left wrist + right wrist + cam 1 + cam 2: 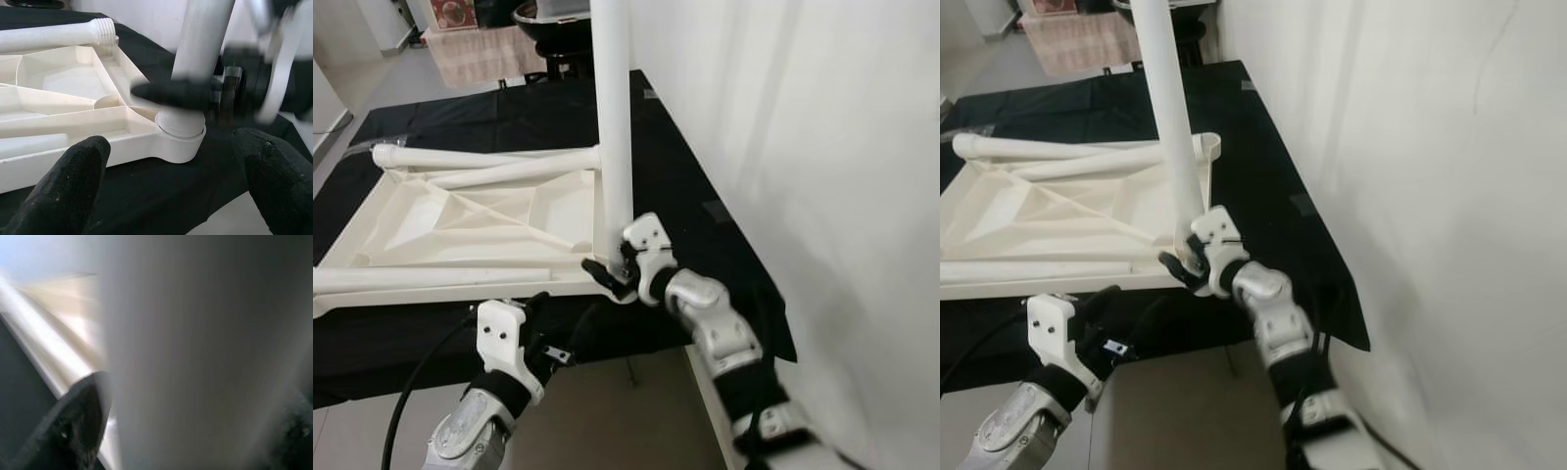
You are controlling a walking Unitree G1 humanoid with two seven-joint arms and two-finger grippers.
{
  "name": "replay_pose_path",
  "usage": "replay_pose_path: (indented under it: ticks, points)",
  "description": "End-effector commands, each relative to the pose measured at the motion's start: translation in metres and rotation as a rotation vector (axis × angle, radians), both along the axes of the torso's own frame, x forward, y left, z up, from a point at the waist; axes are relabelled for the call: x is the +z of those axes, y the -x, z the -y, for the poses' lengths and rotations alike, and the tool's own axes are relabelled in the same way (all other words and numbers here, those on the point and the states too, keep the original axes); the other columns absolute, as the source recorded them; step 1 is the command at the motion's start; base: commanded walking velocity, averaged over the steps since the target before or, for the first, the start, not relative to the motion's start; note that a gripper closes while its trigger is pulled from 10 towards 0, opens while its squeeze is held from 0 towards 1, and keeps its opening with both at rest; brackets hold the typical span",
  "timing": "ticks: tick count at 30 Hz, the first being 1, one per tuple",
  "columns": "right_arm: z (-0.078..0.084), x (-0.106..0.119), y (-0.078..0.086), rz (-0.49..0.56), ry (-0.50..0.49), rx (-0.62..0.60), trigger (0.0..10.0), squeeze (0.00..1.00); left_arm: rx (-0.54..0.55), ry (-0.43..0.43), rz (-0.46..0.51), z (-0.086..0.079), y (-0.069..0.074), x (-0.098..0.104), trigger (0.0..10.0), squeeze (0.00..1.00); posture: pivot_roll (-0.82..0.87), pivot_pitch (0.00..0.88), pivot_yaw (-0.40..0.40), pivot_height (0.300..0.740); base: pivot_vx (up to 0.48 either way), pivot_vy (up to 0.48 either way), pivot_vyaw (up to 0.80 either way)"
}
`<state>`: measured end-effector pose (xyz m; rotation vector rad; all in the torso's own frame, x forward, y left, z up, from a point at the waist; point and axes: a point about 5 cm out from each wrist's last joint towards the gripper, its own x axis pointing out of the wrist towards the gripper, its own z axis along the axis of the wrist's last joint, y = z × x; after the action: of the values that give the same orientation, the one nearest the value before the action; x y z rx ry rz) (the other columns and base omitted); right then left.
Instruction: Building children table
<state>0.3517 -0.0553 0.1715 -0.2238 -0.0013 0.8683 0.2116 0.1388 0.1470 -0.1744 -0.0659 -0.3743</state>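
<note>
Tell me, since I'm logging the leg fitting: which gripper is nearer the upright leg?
Right. The right gripper is open around the upright leg near its base at the tabletop corner; the left gripper hangs open below the table edge.

Head stereo pair high, facing down — both wrist views close on the upright leg [613, 117] shared by all.

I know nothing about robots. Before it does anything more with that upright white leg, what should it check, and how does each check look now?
1. Upright leg seated in the tabletop corner socket: ok, its base sits in the ring.
2. Right gripper closed on the leg near its base: not yet, open around it.
3. Leg fully screwed tight: cannot tell.
4. Left gripper free: ok, open, below the table edge.
5. Spare legs lie on the tabletop, apart from the socket: ok.
</note>
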Motion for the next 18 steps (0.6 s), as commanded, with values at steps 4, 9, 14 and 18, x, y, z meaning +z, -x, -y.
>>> replay_pose_path:
  ticks: [4, 9, 14, 18]
  points:
    - [-0.002, 0.004, -0.006, -0.012, 0.041, 0.190, 10.0, 0.00, -0.002, 0.004, -0.011, 0.000, 0.001, -0.002, 10.0, 0.00, 0.00, 0.088, 0.021, 0.740, 0.000, 0.000, 0.00]
    - [0.005, 0.011, -0.020, -0.076, 0.047, 0.259, 2.9, 0.00, -0.006, 0.011, -0.009, 0.002, 0.003, -0.001, 10.0, 0.00, 0.02, 0.104, 0.019, 0.740, 0.000, 0.000, 0.00]
    - [0.005, 0.014, -0.026, -0.086, 0.050, 0.247, 0.0, 0.00, -0.009, 0.014, -0.009, 0.002, 0.005, 0.000, 10.0, 0.00, 0.02, 0.117, 0.022, 0.740, 0.000, 0.000, 0.00]
    - [0.005, 0.018, -0.028, -0.094, 0.024, 0.250, 0.0, 0.00, -0.012, 0.015, -0.011, 0.003, 0.007, 0.001, 10.0, 0.00, 0.03, 0.131, 0.024, 0.740, 0.000, 0.000, 0.00]
